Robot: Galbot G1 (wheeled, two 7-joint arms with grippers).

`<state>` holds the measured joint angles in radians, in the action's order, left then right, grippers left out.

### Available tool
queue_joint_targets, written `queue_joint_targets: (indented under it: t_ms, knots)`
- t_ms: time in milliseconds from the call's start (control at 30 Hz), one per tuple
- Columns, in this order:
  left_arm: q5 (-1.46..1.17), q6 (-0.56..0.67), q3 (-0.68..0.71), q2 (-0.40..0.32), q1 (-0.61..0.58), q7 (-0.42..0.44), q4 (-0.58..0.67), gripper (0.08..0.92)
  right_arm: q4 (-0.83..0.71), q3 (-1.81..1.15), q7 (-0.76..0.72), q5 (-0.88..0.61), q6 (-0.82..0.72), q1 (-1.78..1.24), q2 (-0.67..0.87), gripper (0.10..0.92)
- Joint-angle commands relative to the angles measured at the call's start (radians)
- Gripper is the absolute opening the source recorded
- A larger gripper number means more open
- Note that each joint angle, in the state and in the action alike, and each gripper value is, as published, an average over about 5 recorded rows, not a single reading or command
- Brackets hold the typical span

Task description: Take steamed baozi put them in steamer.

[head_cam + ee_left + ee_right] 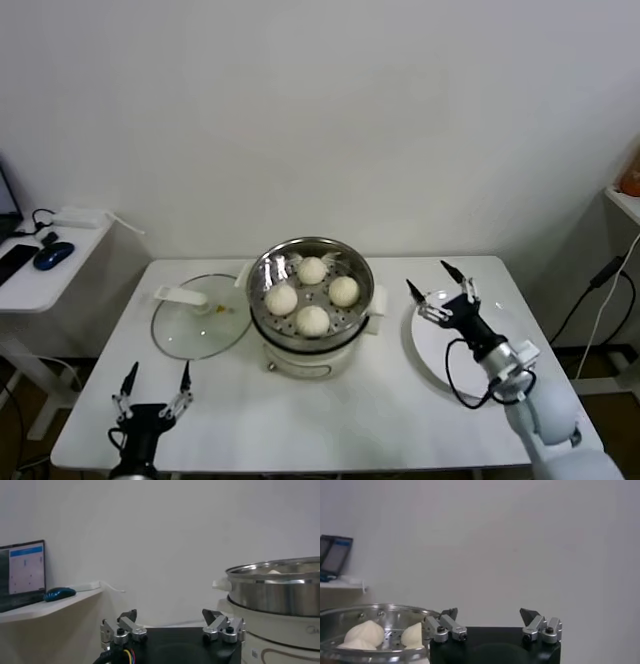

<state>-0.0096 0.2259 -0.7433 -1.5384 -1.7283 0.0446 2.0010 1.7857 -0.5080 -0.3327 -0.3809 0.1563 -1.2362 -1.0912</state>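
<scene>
Left hand (156, 381) raised, fingers spread.

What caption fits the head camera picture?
Four baozi sit in the steamer; both grippers, left and right, open and empty.

left gripper (156, 380) raised, jaws apart | right gripper (441, 282) raised, jaws apart

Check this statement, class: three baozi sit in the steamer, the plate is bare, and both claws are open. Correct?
Not quite. The head view shows four baozi in the steamer. The plate is bare; left claw and right claw are open.
</scene>
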Motion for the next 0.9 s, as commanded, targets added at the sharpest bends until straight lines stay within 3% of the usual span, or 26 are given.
queue_joint_targets:
  t_ms: [33, 900]
  knots:
    - [-0.020, -0.002, -0.007, -0.009, 0.006, 0.010, -0.005, 0.823, 0.057, -0.100, 0.017, 0.045, 0.103, -0.209, -0.222, 0.823]
    - [-0.029, 0.001, -0.015, -0.003, -0.006, 0.053, 0.004, 0.823, 0.045, -0.110, -0.002, 0.043, 0.139, -0.278, -0.253, 0.823]
